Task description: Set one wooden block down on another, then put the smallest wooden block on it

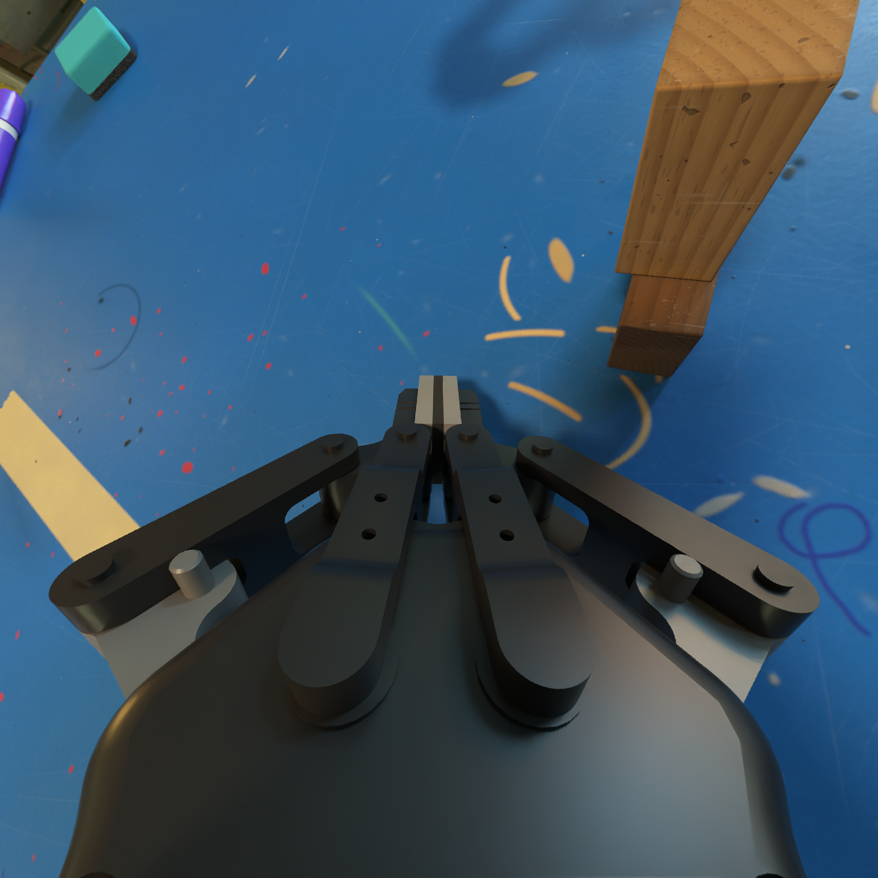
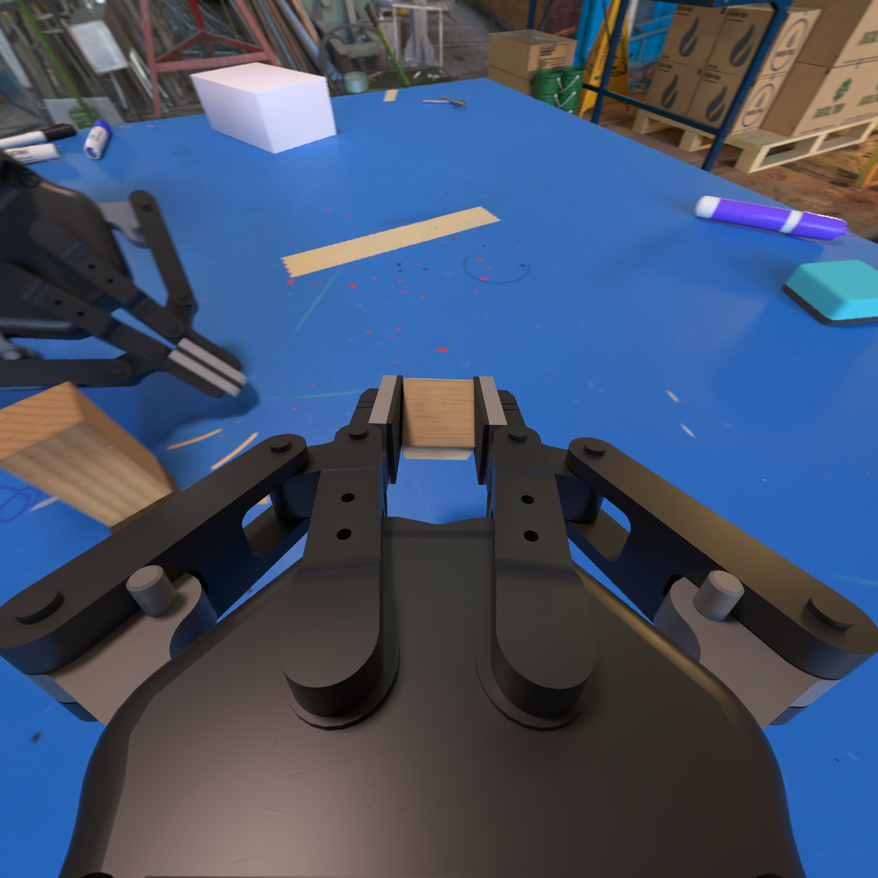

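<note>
A large light wooden block (image 1: 712,157) rests on a darker, smaller wooden block (image 1: 660,328) at the right of the left wrist view; the stack also shows at the left edge of the right wrist view (image 2: 81,456). My left gripper (image 1: 437,398) is shut and empty, just above the blue table to the left of the stack. It shows in the right wrist view too (image 2: 214,368). My right gripper (image 2: 438,413) is shut on the smallest wooden block (image 2: 438,418) and holds it above the table, to the right of the stack.
A teal eraser block (image 1: 92,50) (image 2: 836,292) and a purple marker (image 2: 769,219) lie near one table edge. A white box (image 2: 266,104) and more markers (image 2: 97,138) lie at the far side. A tan tape strip (image 2: 389,240) crosses the blue table (image 2: 594,332).
</note>
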`<state>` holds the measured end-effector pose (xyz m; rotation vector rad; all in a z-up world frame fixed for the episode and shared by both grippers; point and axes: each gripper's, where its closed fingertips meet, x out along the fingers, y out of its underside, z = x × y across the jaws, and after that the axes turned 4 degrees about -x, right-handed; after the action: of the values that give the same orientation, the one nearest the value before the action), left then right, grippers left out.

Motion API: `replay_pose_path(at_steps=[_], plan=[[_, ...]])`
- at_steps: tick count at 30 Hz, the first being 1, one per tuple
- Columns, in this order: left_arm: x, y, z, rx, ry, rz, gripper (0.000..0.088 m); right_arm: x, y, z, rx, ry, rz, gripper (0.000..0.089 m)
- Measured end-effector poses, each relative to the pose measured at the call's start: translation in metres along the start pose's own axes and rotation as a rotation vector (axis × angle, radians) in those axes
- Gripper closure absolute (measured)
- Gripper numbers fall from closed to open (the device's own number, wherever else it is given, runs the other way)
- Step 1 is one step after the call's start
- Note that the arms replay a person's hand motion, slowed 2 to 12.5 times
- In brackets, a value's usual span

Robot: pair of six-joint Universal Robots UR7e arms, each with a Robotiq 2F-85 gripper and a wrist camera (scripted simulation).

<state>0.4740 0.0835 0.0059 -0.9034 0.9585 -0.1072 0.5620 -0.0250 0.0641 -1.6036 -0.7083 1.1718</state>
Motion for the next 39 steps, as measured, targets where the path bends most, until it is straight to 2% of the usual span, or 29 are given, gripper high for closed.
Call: replay_pose_path(at_steps=[7,13,17,23,29,39], plan=[[0.0,0.001,0.001,0.003,-0.005,0.0,0.0882,-0.009,-0.006,0.037,-0.054,-0.118,-0.013,0.0635],[-0.001,0.001,0.001,0.004,-0.006,0.0,0.0882,-0.019,-0.018,0.072,-0.106,-0.249,-0.037,0.0635],[-0.001,0.001,0.001,0.003,-0.005,0.0,0.0882,-0.024,-0.026,0.09,-0.149,-0.311,-0.036,0.0635],[-0.001,0.001,0.001,-0.001,-0.002,0.0,0.0882,-0.029,-0.039,0.108,-0.22,-0.343,-0.038,0.0635],[-0.001,0.001,0.001,-0.001,-0.001,0.0,0.0882,-0.033,-0.049,0.122,-0.26,-0.368,-0.038,0.0635],[-0.001,0.001,0.001,0.009,-0.01,0.0,0.0882,-0.034,-0.049,0.137,-0.318,-0.389,0.002,0.0635]])
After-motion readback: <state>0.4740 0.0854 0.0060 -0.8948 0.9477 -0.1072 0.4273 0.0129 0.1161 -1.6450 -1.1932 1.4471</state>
